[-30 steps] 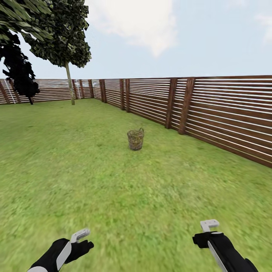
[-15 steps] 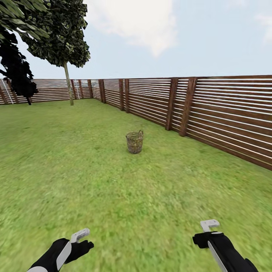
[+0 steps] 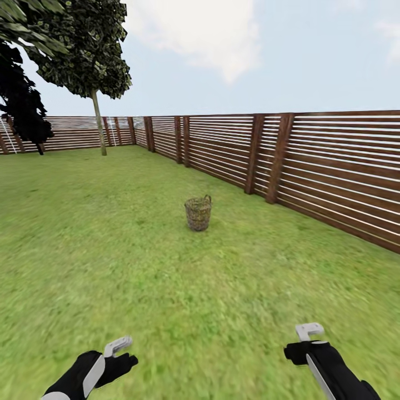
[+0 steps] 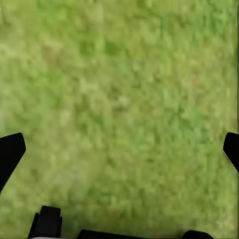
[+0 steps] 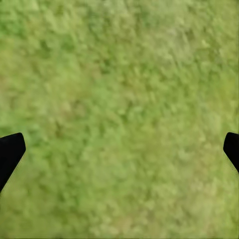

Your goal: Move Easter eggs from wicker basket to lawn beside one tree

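The wicker basket (image 3: 198,213) stands upright on the lawn (image 3: 111,250) in the middle distance, a short way in front of the fence. Its inside is hidden from this angle, so the Easter eggs are out of view. A tree (image 3: 99,125) with a thin pale trunk and a leafy crown rises far off at the back left, near the fence corner. My left gripper (image 3: 123,353) and right gripper (image 3: 303,340) hang low over the grass, far short of the basket. In the wrist views, the left gripper (image 4: 119,149) and the right gripper (image 5: 119,149) are both open over bare grass.
A brown slatted fence (image 3: 311,166) runs along the right side and across the back of the garden. A dark, near-black tree (image 3: 19,105) stands at the far left. Open grass lies between me and the basket.
The whole view has shifted a little: the basket sits slightly lower and the trees slightly further left, so the camera has moved. Both arms hold the same pose.
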